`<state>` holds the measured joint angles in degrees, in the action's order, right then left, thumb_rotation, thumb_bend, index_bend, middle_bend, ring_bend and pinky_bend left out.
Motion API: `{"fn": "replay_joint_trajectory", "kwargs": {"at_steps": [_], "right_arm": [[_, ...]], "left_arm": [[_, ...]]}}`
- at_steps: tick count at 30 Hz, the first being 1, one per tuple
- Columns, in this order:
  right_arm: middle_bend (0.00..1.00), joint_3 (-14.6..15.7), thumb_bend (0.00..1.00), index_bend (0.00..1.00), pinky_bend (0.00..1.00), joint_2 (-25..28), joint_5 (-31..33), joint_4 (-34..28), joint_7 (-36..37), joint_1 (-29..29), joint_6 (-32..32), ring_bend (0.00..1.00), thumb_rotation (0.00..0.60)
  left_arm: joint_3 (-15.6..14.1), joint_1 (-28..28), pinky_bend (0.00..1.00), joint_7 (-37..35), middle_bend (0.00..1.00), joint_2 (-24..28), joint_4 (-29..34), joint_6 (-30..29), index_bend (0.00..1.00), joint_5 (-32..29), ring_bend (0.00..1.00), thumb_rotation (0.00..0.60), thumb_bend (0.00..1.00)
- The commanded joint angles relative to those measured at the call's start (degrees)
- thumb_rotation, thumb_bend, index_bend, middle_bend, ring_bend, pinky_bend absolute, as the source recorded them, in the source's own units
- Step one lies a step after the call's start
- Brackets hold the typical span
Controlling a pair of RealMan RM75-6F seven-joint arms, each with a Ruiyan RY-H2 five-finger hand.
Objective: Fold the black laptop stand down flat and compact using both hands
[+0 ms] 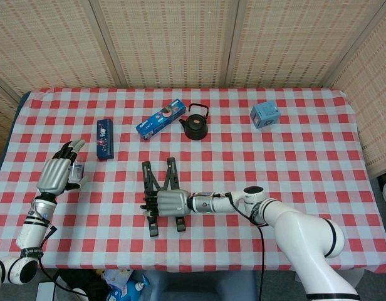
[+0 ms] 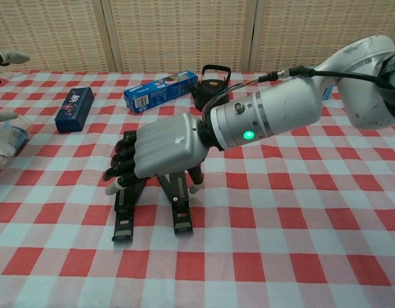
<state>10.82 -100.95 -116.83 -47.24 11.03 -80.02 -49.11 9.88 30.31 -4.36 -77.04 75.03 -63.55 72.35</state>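
The black laptop stand (image 1: 159, 182) stands opened on the checked cloth, its two rails (image 2: 123, 215) running toward the table's front edge. My right hand (image 1: 168, 203) lies across the top of it, palm down. In the chest view this right hand (image 2: 164, 151) drapes its fingers (image 2: 120, 168) over the outer side of the left rail, and its thumb hangs by the right rail (image 2: 181, 206). My left hand (image 1: 56, 173) hovers at the table's left edge, away from the stand, fingers apart and holding nothing; the chest view shows only its fingertips (image 2: 8, 58).
A small clear bottle (image 2: 8, 138) lies by the left hand. Behind the stand are a dark blue box (image 1: 104, 138), a blue toothpaste carton (image 1: 160, 119), a black kettle (image 1: 196, 123) and a light blue cube box (image 1: 265, 115).
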Motion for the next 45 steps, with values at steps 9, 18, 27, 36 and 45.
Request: {"fn": "replay_joint_trajectory", "kwargs": {"at_steps": [9, 18, 27, 36, 45], "right_arm": [[0.0, 1.97, 0.0, 0.0, 0.0, -1.97, 0.47, 2.98, 2.37, -1.41, -0.04, 0.0, 0.6], [0.0, 2.82, 0.0, 0.0, 0.0, -2.82, 1.35, 3.9, 3.47, -2.29, 0.9, 0.0, 0.6], [0.0, 3.35, 0.0, 0.0, 0.0, -3.36, 2.12, 4.26, 4.63, -3.06, 1.43, 0.0, 0.6], [0.07, 3.93, 0.0, 0.0, 0.0, -3.94, 2.82, 4.94, 6.55, -3.64, 1.68, 0.0, 0.6], [0.18, 4.26, 0.0, 0.06, 0.0, -4.93, 3.09, 6.28, 8.05, -3.97, 0.86, 0.0, 0.6]], "left_arm": [[0.13, -0.48, 0.18, -0.8, 0.0, -0.1, -0.53, -0.1, 0.0, 0.29, 0.0, 0.6, 0.26], [0.27, -0.75, 0.18, -1.09, 0.0, 0.0, -0.53, -0.26, 0.0, 0.57, 0.0, 0.6, 0.26], [0.4, -0.97, 0.18, -1.59, 0.0, 0.15, -0.59, -0.34, 0.0, 0.82, 0.0, 0.6, 0.26], [0.46, -1.18, 0.18, -2.15, 0.0, 0.12, -0.73, -0.51, 0.0, 1.15, 0.0, 0.6, 0.26], [0.59, -1.43, 0.18, -2.73, 0.0, 0.43, -0.92, -0.6, 0.0, 1.25, 0.0, 0.6, 0.26]]}}
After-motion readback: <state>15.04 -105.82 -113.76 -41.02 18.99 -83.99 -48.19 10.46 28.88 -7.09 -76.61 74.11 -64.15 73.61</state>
